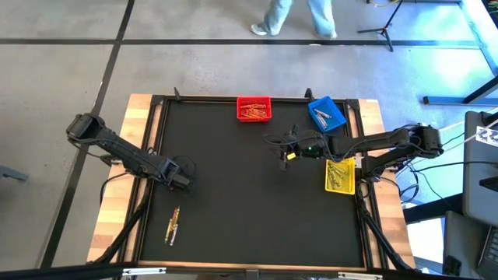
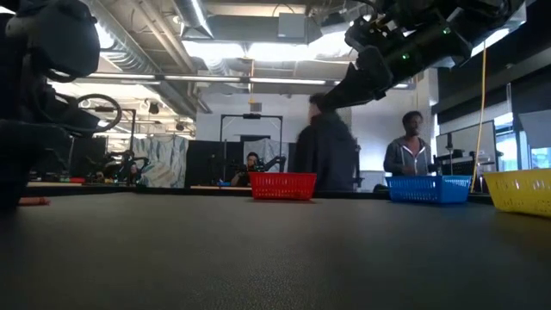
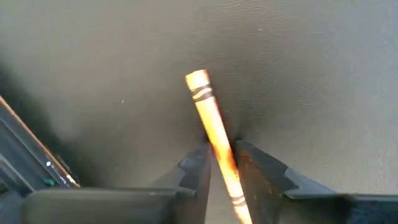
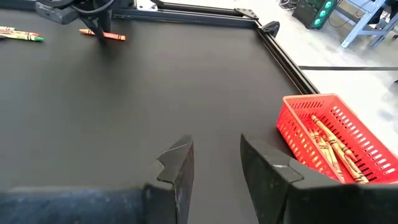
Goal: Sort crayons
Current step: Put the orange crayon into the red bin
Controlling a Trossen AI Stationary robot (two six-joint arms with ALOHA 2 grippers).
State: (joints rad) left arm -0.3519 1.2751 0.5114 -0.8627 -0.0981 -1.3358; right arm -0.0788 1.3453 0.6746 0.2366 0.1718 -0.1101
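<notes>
Left gripper (image 3: 221, 165) clenched on an orange crayon (image 3: 213, 127)
Near the table's left edge; right gripper (image 4: 214, 165) released, mid-table

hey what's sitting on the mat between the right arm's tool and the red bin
Nothing: in the right wrist view the black mat runs bare from the right tool, open and empty, to the red bin of crayons. The high view agrees.

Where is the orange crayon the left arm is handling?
In the left wrist view, the orange crayon sits pinched in the left tool, over the mat's left half.
</notes>
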